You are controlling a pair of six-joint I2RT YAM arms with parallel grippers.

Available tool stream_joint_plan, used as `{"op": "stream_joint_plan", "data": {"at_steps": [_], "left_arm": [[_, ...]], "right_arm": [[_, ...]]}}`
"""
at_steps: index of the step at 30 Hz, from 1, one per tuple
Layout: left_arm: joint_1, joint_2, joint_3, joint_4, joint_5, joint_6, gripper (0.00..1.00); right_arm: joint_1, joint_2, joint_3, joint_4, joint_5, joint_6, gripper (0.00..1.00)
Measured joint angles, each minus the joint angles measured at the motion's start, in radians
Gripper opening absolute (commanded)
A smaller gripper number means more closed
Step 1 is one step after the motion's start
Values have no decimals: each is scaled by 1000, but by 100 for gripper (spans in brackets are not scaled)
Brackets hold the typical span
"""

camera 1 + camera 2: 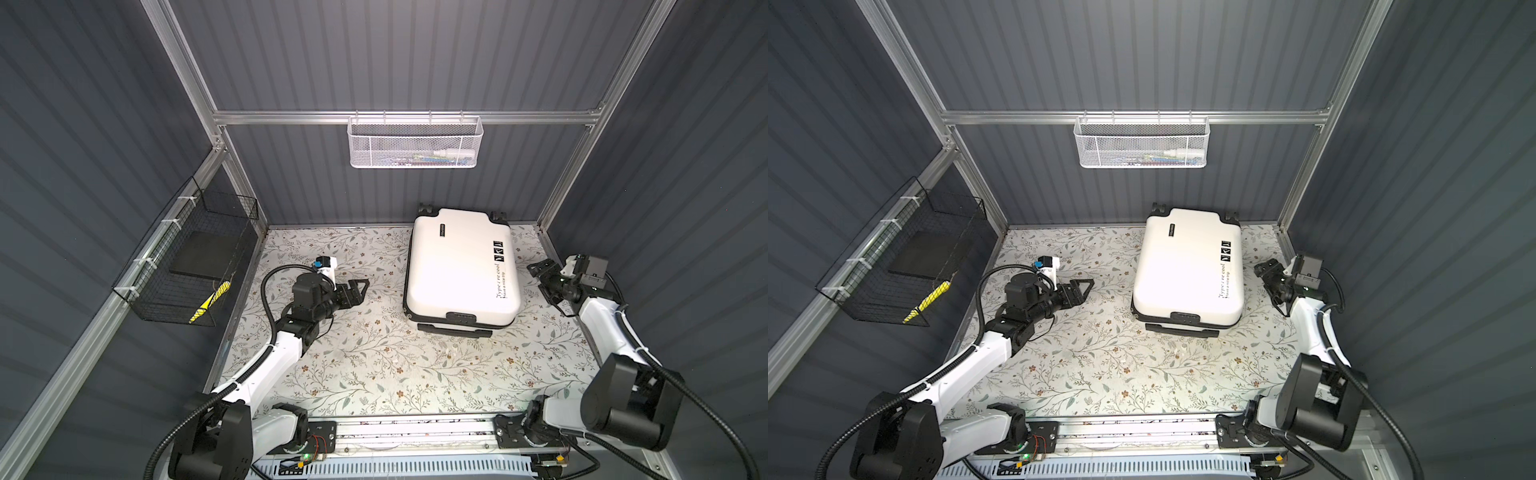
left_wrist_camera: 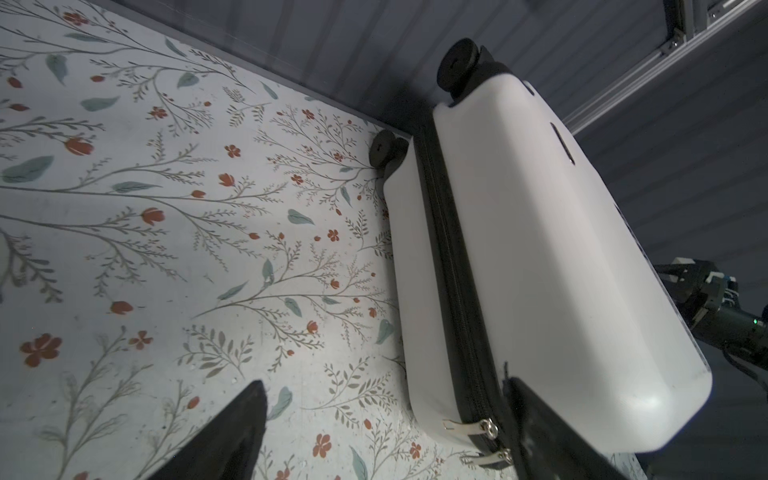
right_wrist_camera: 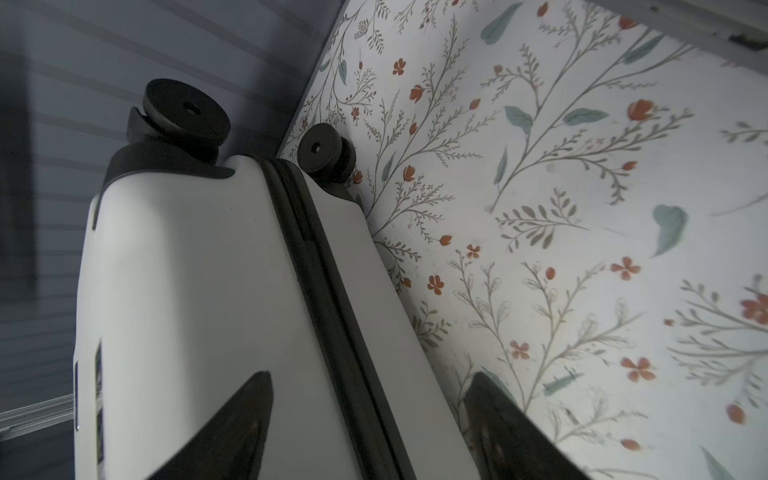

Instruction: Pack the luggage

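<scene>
Both top views: the luggage (image 1: 459, 266) lies shut and flat on the table (image 1: 374, 365), toward 1 o'clock from the table's middle. Its long axis runs from 12 to 6 o'clock, wheels (image 1: 426, 208) at 12 and handle (image 1: 455, 331) at 6. The left gripper (image 1: 360, 291), jaws apart and empty, has the shell at its 3 o'clock, near but not touching. The right gripper (image 1: 540, 280), also spread and holding nothing, has it at 9 o'clock and stands closer, just beside the shell. The left wrist view shows the zip pulls (image 2: 478, 426) on the side facing the left arm, at the handle end; opening probably starts there.
</scene>
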Motion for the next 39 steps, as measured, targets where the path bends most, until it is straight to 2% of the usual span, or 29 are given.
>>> {"op": "stream_joint_plan", "data": {"at_steps": [5,12,16,21,25,27,30,36,39], "left_arm": [[102,0,25,-35,58,6,90],[203,0,57,-87,129,29,91],[222,0,61,-108,166,45,91],[222,0,58,-109,199,52,91],[222,2,44,-110,193,59,94],[222,6,44,-113,172,63,96],[222,11,44,-127,82,81,100],[228,30,44,-96,-201,188,100],[230,71,44,-39,-306,261,100]], "right_arm": [[80,94,40,39,-24,6,75],[183,119,41,98,8,31,74],[241,122,41,108,13,38,74],[256,97,47,76,14,22,77],[243,42,52,40,28,-8,89],[235,17,50,29,54,-26,99],[231,-21,35,22,120,-63,99],[236,-95,-27,19,331,-95,99],[255,-130,-103,99,465,-125,99]]}}
